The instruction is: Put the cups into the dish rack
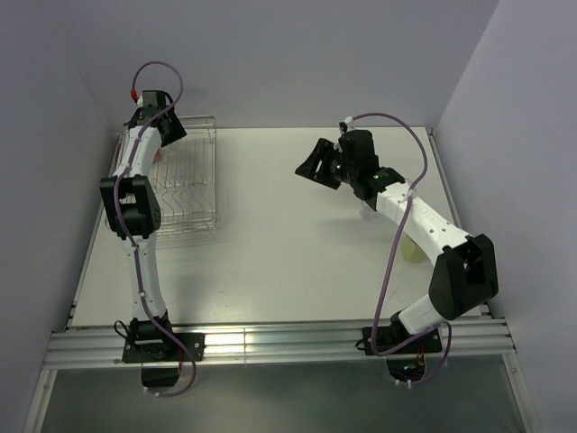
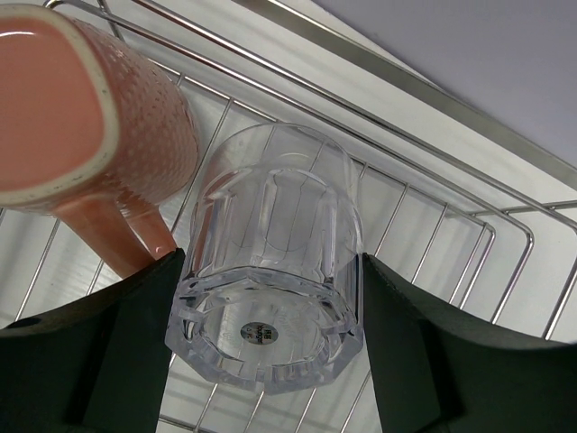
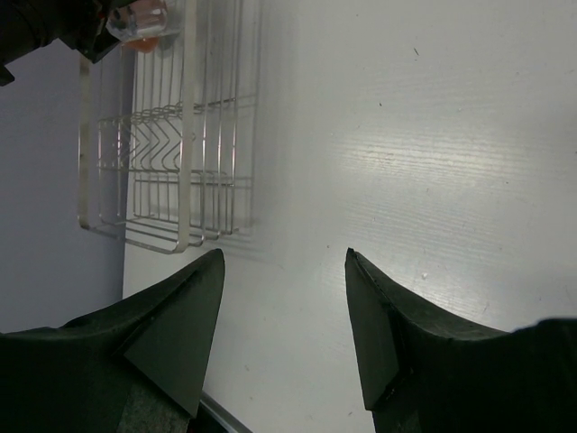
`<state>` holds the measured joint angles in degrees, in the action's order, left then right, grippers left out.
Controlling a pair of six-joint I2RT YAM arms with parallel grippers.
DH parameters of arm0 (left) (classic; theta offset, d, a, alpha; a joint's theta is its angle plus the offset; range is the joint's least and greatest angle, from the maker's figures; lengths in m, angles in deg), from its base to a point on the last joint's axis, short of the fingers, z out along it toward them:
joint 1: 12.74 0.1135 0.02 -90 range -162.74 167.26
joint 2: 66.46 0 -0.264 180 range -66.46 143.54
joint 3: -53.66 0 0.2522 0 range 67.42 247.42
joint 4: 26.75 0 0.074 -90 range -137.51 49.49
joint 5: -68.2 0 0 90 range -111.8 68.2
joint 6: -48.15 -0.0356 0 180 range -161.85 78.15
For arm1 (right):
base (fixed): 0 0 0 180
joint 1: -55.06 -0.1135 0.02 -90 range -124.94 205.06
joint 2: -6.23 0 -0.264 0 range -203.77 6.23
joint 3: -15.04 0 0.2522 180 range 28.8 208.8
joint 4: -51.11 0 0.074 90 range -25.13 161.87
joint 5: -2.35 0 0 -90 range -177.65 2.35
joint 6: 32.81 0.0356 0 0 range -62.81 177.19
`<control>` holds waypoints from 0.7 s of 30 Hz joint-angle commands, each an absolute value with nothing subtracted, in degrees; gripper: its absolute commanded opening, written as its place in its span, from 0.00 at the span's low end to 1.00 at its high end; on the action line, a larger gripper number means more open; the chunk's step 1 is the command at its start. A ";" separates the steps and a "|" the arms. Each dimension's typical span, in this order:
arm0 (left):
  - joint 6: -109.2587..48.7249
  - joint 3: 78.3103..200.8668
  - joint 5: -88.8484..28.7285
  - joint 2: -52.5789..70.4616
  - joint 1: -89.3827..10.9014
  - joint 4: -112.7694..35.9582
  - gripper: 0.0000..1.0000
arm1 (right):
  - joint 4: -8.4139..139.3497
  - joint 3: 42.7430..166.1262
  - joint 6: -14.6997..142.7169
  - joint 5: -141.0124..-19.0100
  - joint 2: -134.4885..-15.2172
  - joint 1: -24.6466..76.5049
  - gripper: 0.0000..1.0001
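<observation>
Left gripper [image 2: 269, 271] clamped on clear tumbler [image 2: 270, 203], over dish rack [image 1: 194, 194] at table [image 3: 433, 135] far-left corner, just beside terracotta mug [image 2: 90, 117], right gripper [image 3: 284, 271] partly open, empty, above mid-table.

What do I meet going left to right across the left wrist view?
Orange mug → clear tumbler, gripped by the left pincer → that pincer's right-side finger. Its other finger overlaps the mug, so it is left out; the dish rack runs behind everything.

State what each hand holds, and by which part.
The left hand grips a clear tumbler by its sides near the base; right hand holds nothing.
</observation>
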<state>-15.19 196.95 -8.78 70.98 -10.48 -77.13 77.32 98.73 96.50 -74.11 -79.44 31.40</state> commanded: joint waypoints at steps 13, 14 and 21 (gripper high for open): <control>-14.42 197.50 -8.61 71.17 -10.89 -73.30 0.90 | 75.68 99.55 94.28 -74.82 -80.17 31.15 0.64; -14.51 197.24 -8.70 71.17 -11.07 -73.21 0.91 | 75.77 99.64 94.20 -74.82 -80.34 31.15 0.64; -15.04 196.88 -8.88 71.00 -11.77 -72.33 0.93 | 76.12 99.99 93.85 -75.17 -80.43 31.15 0.64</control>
